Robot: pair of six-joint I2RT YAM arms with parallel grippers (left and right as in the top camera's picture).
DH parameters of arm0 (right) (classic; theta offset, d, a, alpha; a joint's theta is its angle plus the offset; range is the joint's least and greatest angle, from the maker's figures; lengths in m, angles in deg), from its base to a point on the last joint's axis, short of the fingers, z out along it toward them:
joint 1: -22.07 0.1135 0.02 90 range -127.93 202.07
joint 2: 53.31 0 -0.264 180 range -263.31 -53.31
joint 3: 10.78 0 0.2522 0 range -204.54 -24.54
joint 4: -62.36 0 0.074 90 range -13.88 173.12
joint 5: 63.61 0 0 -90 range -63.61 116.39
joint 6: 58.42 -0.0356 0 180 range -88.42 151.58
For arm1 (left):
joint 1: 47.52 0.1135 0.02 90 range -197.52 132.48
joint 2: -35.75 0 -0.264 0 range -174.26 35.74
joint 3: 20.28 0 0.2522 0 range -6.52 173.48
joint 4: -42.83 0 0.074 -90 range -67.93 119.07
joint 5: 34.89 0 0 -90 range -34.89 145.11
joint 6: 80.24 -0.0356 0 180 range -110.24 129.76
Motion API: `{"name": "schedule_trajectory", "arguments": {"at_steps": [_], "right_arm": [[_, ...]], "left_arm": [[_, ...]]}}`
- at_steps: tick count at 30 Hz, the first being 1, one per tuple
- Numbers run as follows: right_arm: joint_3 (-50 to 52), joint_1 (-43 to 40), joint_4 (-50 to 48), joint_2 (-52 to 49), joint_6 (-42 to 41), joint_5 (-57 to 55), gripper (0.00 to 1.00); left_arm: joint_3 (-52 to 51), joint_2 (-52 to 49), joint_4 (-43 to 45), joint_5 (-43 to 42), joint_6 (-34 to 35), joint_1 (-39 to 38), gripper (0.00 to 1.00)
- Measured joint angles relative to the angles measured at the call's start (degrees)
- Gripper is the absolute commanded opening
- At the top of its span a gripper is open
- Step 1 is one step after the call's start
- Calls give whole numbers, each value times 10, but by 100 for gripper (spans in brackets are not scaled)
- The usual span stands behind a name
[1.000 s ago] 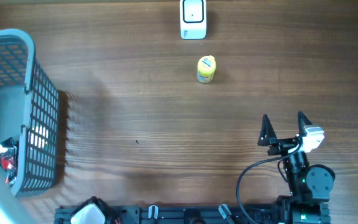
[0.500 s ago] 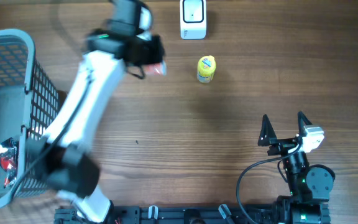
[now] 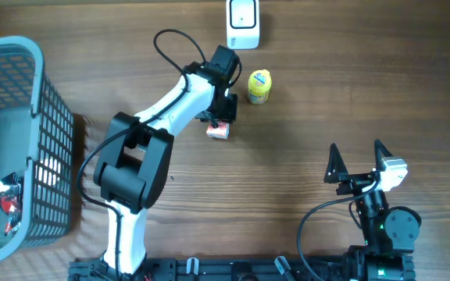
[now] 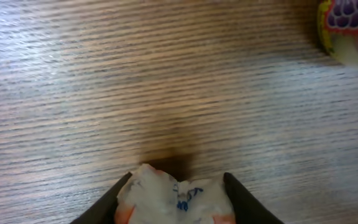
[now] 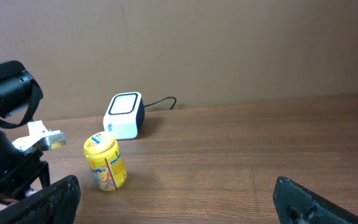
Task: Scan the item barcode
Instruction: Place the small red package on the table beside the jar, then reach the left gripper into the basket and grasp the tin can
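- The packet (image 4: 178, 196), small, white with orange and blue print, sat between the left gripper (image 3: 219, 122) fingers (image 4: 107, 204), low over the table (image 3: 366, 78).
- On the left wrist cam I saw both dark fingers at the packet's sides, and the gripper was opening to let go of it.
- I couldn't tell whether the packet touched the wood. The wrist cam only showed a dark shadow just ahead of it.
- No barcode was readable in any view.
- Overhead, the packet was down and to the left of the yellow bottle (image 3: 259, 87), near it but apart.
- The bottle stood upright just in front of the scanner (image 3: 243, 23), a white box at the far table edge with its cable running off behind.
- The left arm reached from the near edge up toward the scanner.
- The right gripper (image 3: 356, 148) sat near its base on the right with its fingers wide apart and nothing between them.
- A blue basket (image 3: 53, 156) stood at the left edge, with a dark bundle and another small packet inside.
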Motion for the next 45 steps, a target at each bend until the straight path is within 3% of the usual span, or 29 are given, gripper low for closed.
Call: {"name": "schedule_trajectory", "arguments": {"at_steps": [1, 2, 3, 7, 10, 12, 14, 17, 20, 23, 29, 39, 45], "right_arm": [[0, 0, 0, 0, 0, 0, 100], [0, 0, 0, 0, 0, 0, 100], [0, 0, 0, 0, 0, 0, 100], [0, 0, 0, 0, 0, 0, 100], [0, 0, 0, 0, 0, 0, 100], [0, 0, 0, 0, 0, 0, 100], [0, 0, 0, 0, 0, 0, 100], [0, 0, 0, 0, 0, -1, 100], [0, 0, 0, 0, 0, -2, 100], [0, 0, 0, 0, 0, -2, 100], [0, 0, 0, 0, 0, -2, 100], [0, 0, 0, 0, 0, -2, 100], [0, 0, 0, 0, 0, -2, 100]], "left_arm": [[0, 0, 0, 6, 1, 0, 64], [0, 0, 0, 9, -2, 0, 88], [0, 1, -1, 13, 0, 0, 100], [-2, 56, -36, 38, -4, 0, 100], [43, 203, -78, 114, -4, 2, 100], [142, 341, -61, 195, -5, 32, 100], [225, 463, -77, 235, 1, 143, 100], [252, 574, -176, 263, 64, 403, 100], [227, 555, -283, 217, 165, 632, 100], [135, 480, -277, 162, 215, 695, 100], [-22, 374, -237, 143, 269, 697, 100], [-322, 353, 28, 123, 291, 697, 100], [-373, 352, 107, 109, 292, 698, 100]]}}
